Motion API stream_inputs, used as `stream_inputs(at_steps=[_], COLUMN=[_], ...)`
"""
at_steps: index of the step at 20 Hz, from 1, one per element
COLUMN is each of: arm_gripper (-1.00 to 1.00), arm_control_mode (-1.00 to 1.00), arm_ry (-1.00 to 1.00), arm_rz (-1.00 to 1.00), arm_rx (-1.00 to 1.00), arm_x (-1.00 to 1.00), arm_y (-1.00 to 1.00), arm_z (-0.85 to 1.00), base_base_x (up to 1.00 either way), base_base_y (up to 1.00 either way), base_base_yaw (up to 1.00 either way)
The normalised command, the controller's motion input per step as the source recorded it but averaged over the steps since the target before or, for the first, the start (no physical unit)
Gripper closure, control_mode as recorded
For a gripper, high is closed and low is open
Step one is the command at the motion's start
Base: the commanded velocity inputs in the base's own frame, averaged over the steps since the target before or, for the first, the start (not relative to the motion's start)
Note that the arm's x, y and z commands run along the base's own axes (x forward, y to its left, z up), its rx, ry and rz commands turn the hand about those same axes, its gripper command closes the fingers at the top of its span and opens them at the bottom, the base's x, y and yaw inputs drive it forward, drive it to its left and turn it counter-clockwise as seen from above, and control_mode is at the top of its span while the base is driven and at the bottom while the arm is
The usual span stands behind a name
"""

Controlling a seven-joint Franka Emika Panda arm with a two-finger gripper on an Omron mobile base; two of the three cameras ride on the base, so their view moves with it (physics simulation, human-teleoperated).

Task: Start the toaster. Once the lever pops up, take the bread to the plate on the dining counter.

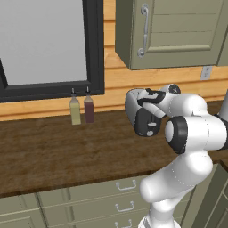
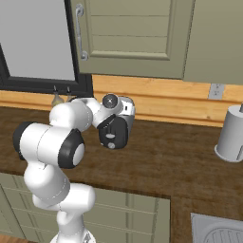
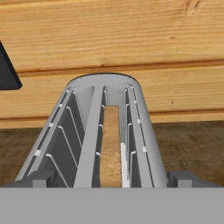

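The toaster [image 1: 130, 104] stands on the wood countertop against the wall, its silver-grey body [image 2: 129, 110] behind a black end panel [image 2: 114, 132] with pale controls. Seen from the hand, its two long slots [image 3: 105, 127] run toward the wall. The bread [image 3: 110, 148], a tan slice, sits down in the right slot. My gripper [image 3: 111, 178] hovers over the toaster's near end, open, one fingertip [image 3: 37, 178] on each side of the body with nothing held. The plate and the dining counter are out of view.
Two small bottles [image 1: 75, 111] [image 1: 89, 110] stand on the countertop left of the toaster, under a dark-framed window [image 1: 95, 44]. A wall cabinet [image 1: 169, 31] hangs overhead. A grey canister [image 2: 232, 133] and a sink corner [image 2: 218, 232] lie to the right. Drawers [image 1: 127, 185] front the counter.
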Motion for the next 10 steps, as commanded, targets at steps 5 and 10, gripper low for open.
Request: stream_inputs(at_steps=[5, 10], arm_gripper=[-1.0, -1.0], arm_control_mode=[-1.0, -1.0], arm_ry=[0.0, 0.0], arm_rz=[0.0, 0.0], arm_rx=[0.0, 0.0], arm_x=[0.0, 0.0], arm_y=[0.0, 0.0], arm_z=[0.0, 0.0], base_base_x=[0.0, 0.0], base_base_y=[0.0, 0.0], base_base_yaw=[0.0, 0.0])
